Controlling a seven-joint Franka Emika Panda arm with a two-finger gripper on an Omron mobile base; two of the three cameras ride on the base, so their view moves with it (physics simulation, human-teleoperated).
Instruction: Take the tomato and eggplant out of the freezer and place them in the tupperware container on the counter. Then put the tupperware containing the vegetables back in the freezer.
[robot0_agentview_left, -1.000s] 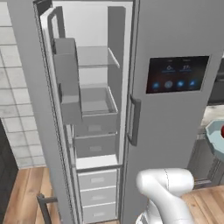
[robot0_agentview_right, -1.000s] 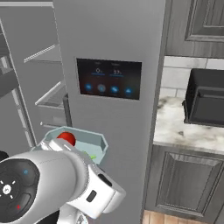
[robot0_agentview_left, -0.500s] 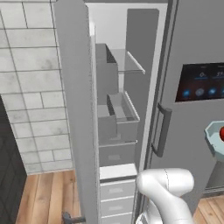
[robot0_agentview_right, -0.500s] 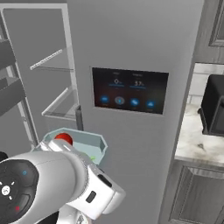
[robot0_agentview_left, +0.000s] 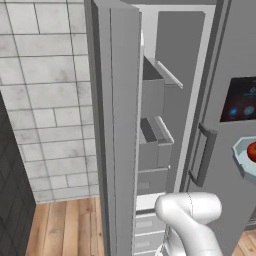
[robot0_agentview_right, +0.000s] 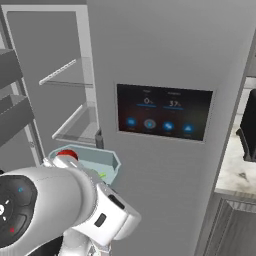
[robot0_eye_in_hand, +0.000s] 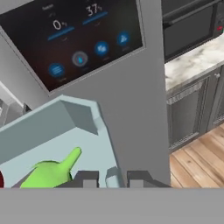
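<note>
In front of the freezer, the end effector pinches the tupperware container rim, tomato inside. Best carried level toward the open shelves at ten o'clock, clearing the door edge.

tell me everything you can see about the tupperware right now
The tupperware is a shallow pale blue-grey plastic tray with a raised rim and angled corners. It is held up in the air in front of the freezer's closed door, just below the touch panel, with the shut claw pinching its near rim. Inside lie the red tomato and the eggplant, of which the green stem shows.
</note>
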